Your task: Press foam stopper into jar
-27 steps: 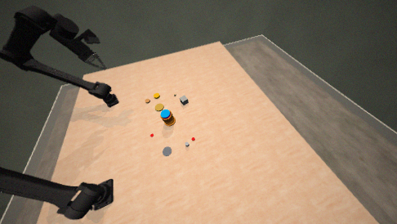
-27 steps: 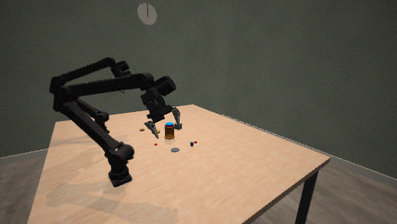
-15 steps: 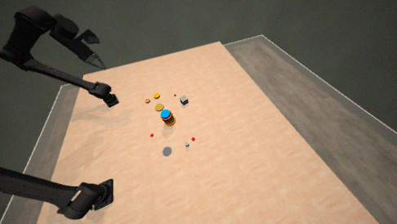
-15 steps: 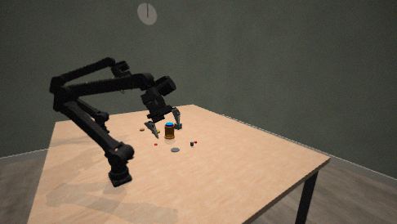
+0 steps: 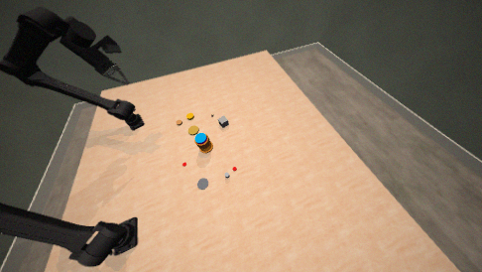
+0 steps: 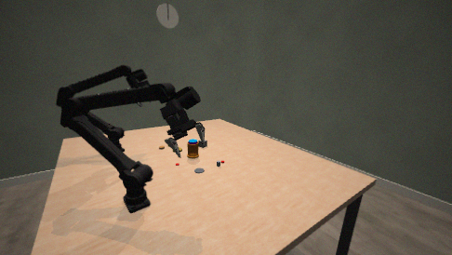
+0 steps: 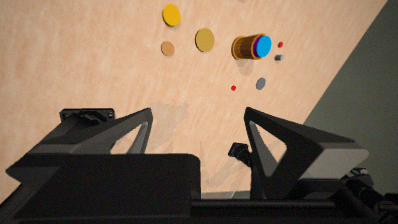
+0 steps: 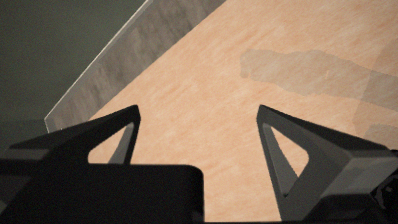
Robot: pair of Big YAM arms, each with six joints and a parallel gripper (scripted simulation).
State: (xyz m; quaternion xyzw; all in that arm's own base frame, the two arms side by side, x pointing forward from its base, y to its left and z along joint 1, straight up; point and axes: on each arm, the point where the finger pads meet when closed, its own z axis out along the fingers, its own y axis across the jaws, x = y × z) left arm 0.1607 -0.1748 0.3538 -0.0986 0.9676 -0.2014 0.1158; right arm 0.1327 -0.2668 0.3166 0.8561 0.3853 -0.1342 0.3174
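Observation:
The orange jar (image 5: 203, 144) stands upright near the middle of the table. Its blue-topped foam stopper (image 5: 200, 138) sticks up above the rim. Both also show in the exterior view, the jar (image 6: 192, 150) and the stopper (image 6: 192, 140), and far off in the left wrist view, the jar (image 7: 245, 47) and the stopper (image 7: 264, 45). My left gripper (image 5: 119, 76) (image 7: 198, 112) is open and empty, high over the table's far left corner. My right gripper (image 8: 198, 111) (image 6: 187, 140) is open and empty, high over bare table near its edge. The jar is not in its view.
A yellow disc (image 5: 189, 116), a small orange disc (image 5: 179, 122) and a gold disc (image 5: 193, 130) lie behind the jar. A grey cube (image 5: 223, 120), a grey disc (image 5: 202, 184), a small grey cylinder (image 5: 227, 175) and two red dots (image 5: 184, 164) (image 5: 234, 169) lie around it. The arm bases (image 5: 131, 121) (image 5: 119, 238) stand along the left edge.

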